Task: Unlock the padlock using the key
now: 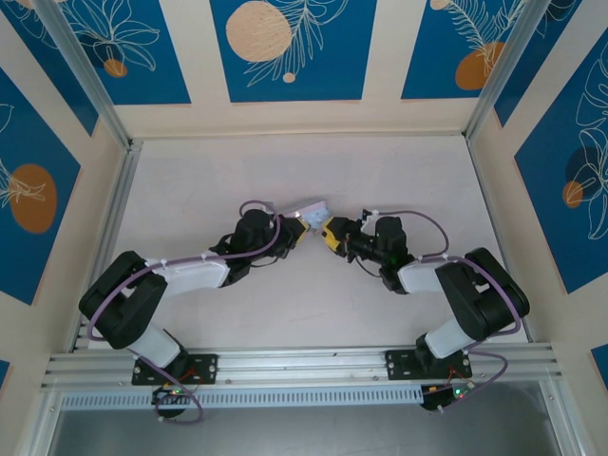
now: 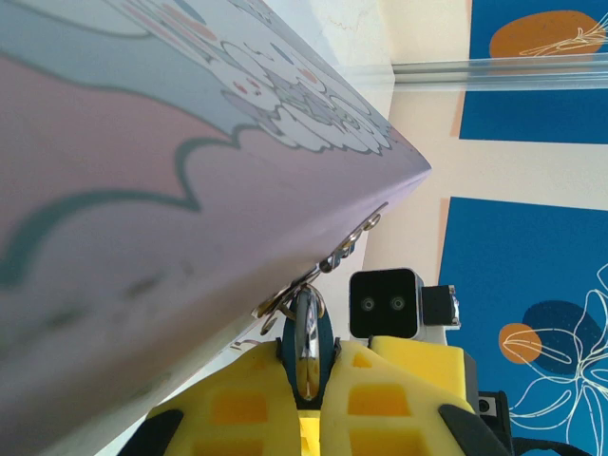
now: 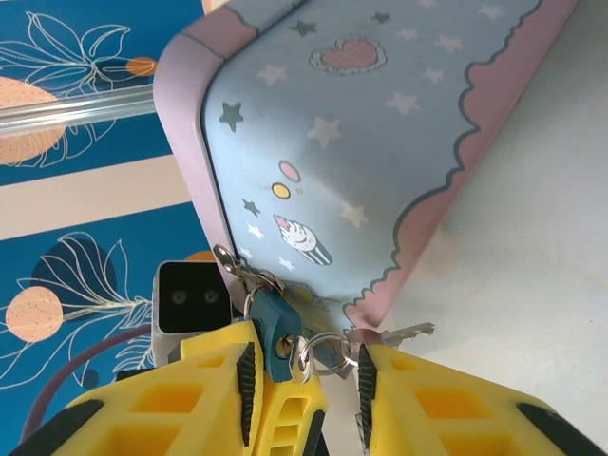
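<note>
Top view: both arms reach inward and meet over the middle of the surface [image 1: 285, 313]. The left end effector [image 1: 300, 224] and right end effector [image 1: 331, 234] are tip to tip, just beside each other. A pale blue tin [image 1: 312, 207] with a pink scalloped border sits tilted at the left tip, on the far side of both; cannot tell whether it touches the surface. Left wrist view: the yellow fingers [image 2: 237, 408] are close together and clamped on the padlock [image 2: 324, 344]. Its teal body shows in the narrow gap between them, with a shiny metal loop in front; cannot tell whether that loop is shackle or ring. A metal hasp [image 2: 328, 258] on the tin's lower edge sits directly above the padlock. Right wrist view: the right fingers stand apart with nothing pinched. The padlock hangs at the hasp by the tin's corner, just inside the pad on the left of the view. A key ring [image 3: 302, 361] lies in the gap between the pads, touching the padlock's lower end. The key [image 3: 407, 332] sticks out sideways from the ring past the other pad, lying against the tin's pink edge.
</note>
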`<state>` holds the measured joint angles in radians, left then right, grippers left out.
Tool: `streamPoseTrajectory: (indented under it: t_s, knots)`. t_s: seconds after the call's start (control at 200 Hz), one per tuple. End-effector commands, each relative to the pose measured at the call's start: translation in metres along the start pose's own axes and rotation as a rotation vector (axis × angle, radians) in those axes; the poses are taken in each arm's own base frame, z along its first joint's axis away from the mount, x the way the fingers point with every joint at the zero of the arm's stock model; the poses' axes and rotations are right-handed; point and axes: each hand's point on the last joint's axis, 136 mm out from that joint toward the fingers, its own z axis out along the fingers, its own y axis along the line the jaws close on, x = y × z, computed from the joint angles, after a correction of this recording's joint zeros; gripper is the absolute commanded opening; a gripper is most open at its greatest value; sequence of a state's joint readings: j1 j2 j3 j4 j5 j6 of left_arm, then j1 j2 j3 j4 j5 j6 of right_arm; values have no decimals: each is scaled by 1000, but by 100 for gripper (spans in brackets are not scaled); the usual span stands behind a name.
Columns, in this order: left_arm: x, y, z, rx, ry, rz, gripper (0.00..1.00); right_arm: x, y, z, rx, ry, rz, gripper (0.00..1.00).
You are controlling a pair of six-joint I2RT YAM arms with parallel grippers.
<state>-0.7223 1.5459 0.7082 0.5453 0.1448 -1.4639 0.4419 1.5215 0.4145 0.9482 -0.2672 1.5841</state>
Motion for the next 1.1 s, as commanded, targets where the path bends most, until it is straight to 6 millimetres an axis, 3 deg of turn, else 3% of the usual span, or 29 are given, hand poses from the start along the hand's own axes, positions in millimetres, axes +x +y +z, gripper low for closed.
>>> streamPoseTrajectory:
  t_s: [0.0,0.23,0.44,0.61,0.795,0.935,1.095]
  knots:
    - [-2,-10,2,37,-4,21,0,5,5,6,-7,26,-27,33]
    - [-2,-12,3,39,-3,24,0,8,13,18,-31,46,-28,21]
    - [-1,-10,4,37,5,24,0,8,26,30,-73,68,-23,0]
    - [-1,-8,4,32,4,18,0,10,30,33,-86,88,-24,0]
    - [-4,0,2,1,-16,21,0,6,22,20,-60,69,-38,38]
    - [-8,2,2,-16,-19,36,0,6,10,0,9,67,-72,47]
    - [-10,7,1,-46,-15,72,0,9,6,-24,140,75,-211,50]
